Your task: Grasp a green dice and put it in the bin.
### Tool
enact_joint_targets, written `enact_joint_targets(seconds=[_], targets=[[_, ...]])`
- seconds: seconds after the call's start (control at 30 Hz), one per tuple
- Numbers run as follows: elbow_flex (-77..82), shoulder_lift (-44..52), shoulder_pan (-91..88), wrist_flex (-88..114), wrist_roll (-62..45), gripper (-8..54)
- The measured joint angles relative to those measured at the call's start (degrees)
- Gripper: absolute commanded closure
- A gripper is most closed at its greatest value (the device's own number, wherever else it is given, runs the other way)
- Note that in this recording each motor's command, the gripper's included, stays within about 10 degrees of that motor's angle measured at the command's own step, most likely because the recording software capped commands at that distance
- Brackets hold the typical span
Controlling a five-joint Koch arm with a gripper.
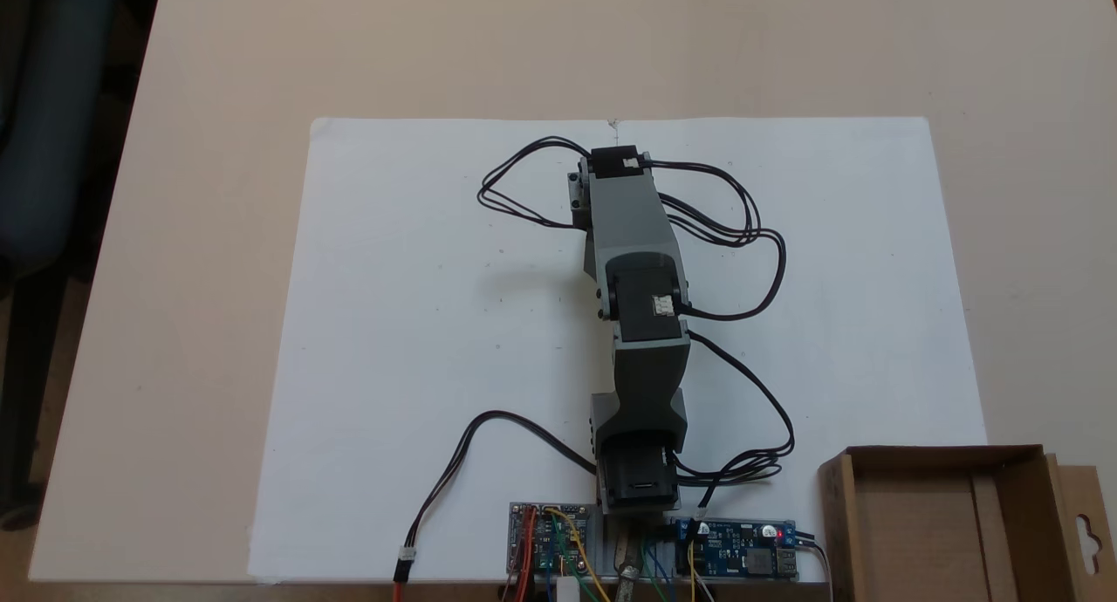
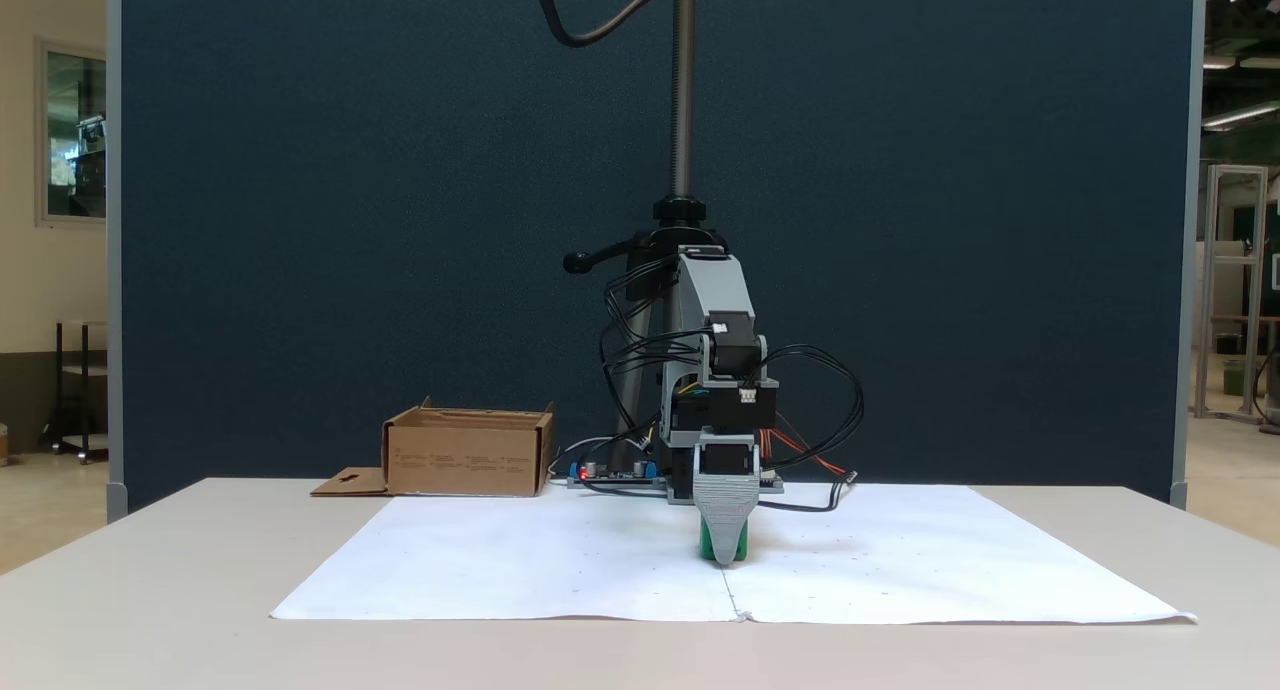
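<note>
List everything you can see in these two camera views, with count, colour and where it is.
Dice: one, green, on the paper under the gripper, front jaw covering its middle.
Box: one, brown cardboard, empty, on the table beside the arm's base; flap with a hang-hole on its outer side.
Paper: white sheet under the arm.
Table: one, beige.
Circuit boards: two, blue-green with coloured wires, at the arm's base.
Partition: dark blue, behind the table.
Stand: one, dark pole behind the arm.
Arm: one, grey and black, stretched over the paper.
Gripper: grey, lowered over the dice; jaws overlap.
</note>
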Motion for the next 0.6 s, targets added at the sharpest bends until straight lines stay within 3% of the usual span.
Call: enact_joint_targets(seconds=[0.33,0.6], targets=[[0.0,0.0,0.88,-0.7,-0.09,8.7],[-0.09,0.0,0.97,-2.02,-0.09,33.2]])
